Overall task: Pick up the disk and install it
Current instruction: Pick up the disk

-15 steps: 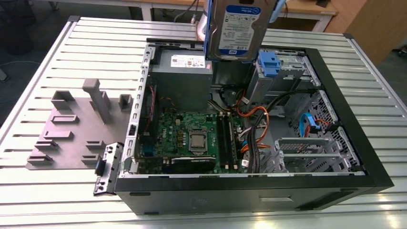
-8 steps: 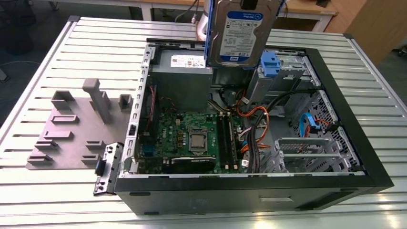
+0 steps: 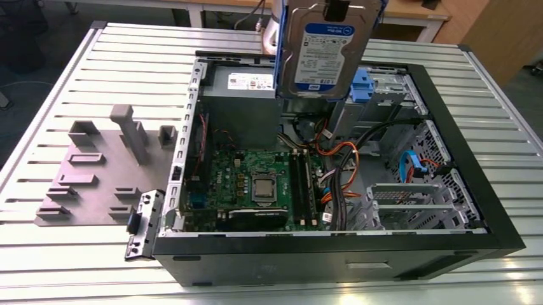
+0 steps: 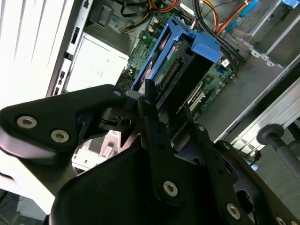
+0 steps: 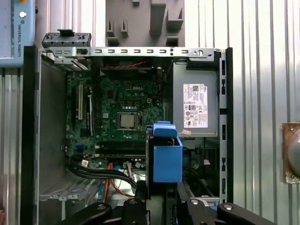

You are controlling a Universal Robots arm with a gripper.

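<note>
Well, on the exterior view's left a grey fixture plate [image 3: 93,171] lies on the slatted table [image 3: 51,76], just beside the open case [image 3: 339,260]. Inside the case the power supply [image 3: 241,86] sits at the far end, and the motherboard [image 3: 254,184] lies nearer. Right of the supply, above the far rim, hangs the disk [image 3: 327,51] — upright, label toward the camera, lifted clear of the case floor. The gripper [image 3: 337,9] holds it from the top. In the second wrist view the fingers [image 4: 151,112] are pinching the disk's end, and the blue carrier runs away from them. Just right of the disk a blue latch [image 3: 363,82] sits on a grey cage [image 3: 390,95], with orange cables [image 3: 339,152] below it. Farther right, at the near corner, stands a second cage [image 3: 416,203]. In the first wrist view the disk shows edge-on — above the strip where the motherboard meets the supply.
</note>
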